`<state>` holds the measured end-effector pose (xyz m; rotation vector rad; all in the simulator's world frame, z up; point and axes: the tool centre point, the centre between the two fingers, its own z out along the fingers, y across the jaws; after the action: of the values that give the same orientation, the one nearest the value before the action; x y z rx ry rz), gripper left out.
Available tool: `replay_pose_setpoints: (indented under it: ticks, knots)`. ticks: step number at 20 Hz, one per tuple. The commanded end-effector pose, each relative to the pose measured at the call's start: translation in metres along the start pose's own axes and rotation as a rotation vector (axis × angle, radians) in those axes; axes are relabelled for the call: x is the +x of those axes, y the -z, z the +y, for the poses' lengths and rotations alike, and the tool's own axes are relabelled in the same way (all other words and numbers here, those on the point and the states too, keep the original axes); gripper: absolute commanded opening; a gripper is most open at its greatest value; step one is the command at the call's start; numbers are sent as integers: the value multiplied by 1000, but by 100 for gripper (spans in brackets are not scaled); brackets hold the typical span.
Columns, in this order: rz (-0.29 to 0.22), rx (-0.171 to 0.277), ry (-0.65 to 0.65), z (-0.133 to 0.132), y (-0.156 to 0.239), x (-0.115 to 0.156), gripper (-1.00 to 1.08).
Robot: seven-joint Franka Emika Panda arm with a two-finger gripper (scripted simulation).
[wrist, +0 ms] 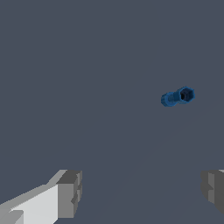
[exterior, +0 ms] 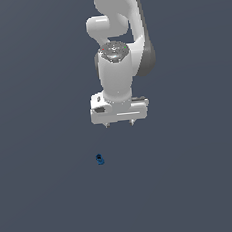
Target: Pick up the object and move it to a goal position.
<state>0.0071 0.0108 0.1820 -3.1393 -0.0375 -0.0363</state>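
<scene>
White arm (exterior: 118,62) upright, pincer (exterior: 120,123) downward

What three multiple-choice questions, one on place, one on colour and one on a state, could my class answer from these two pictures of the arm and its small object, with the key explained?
1. In the exterior view, where does the object lie relative to the gripper?
A. Between its fingers
B. Below it and toward the exterior view's left
C. Above it

2. What colour is the object?
A. Red
B. Yellow
C. Dark blue

3. What is the gripper's state?
A. Open and empty
B. Shut on the object
C. Shut on nothing

Answers:
1 B: the object sits apart from the gripper, lower and leftward in that view.
2 C: both views show it dark blue with lighter blue patches.
3 A: the wrist view shows the fingers wide apart with only bare floor between them.
</scene>
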Motion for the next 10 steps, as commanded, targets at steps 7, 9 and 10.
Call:
replay_pose_setpoints:
  ticks: [7, 9, 10]
  knots:
    - [23, 10, 6, -12, 10, 3, 100]
    - [32, 14, 8, -16, 14, 4, 100]
    - [34, 16, 9, -18, 15, 5, 100]
